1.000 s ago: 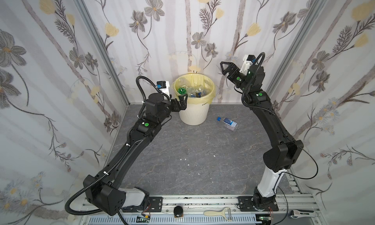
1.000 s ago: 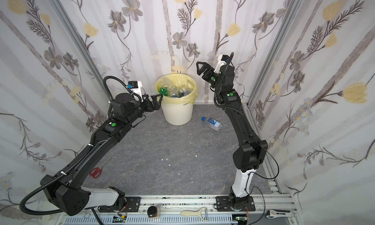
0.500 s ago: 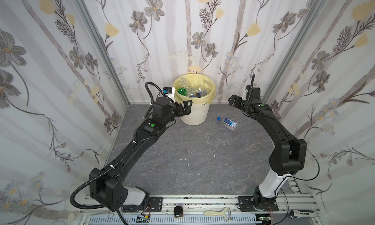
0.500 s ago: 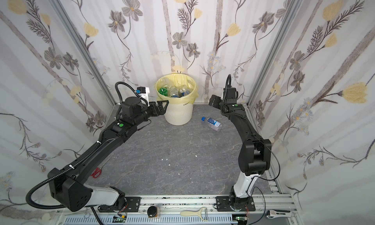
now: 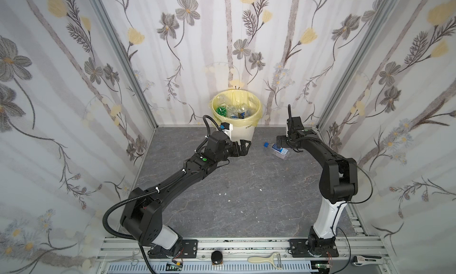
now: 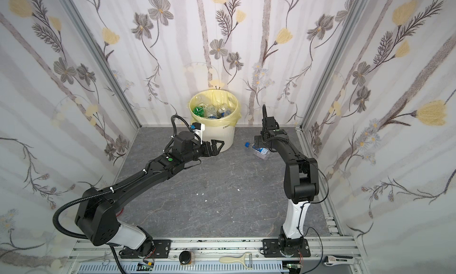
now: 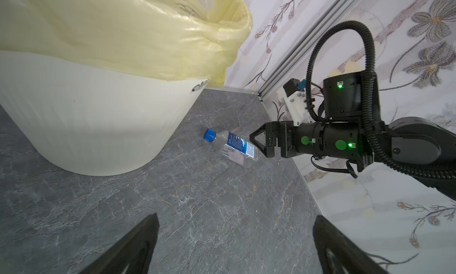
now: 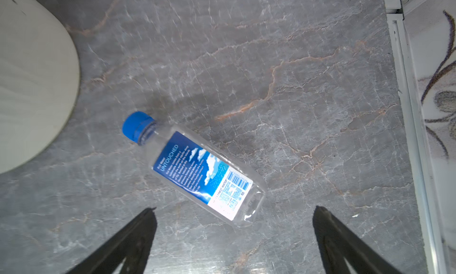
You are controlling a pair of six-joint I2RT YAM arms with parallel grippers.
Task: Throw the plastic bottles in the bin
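While flat on its side — bottle (image 8: 197,171), cap (image 8: 138,128) toward bin (image 8: 32,87)

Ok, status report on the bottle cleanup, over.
Both grippers open and empty: left gripper beside cream-white ribbed plastic bin, right gripper over clear blue-capped plastic bottle lying on the grey floor. Nothing in the way.
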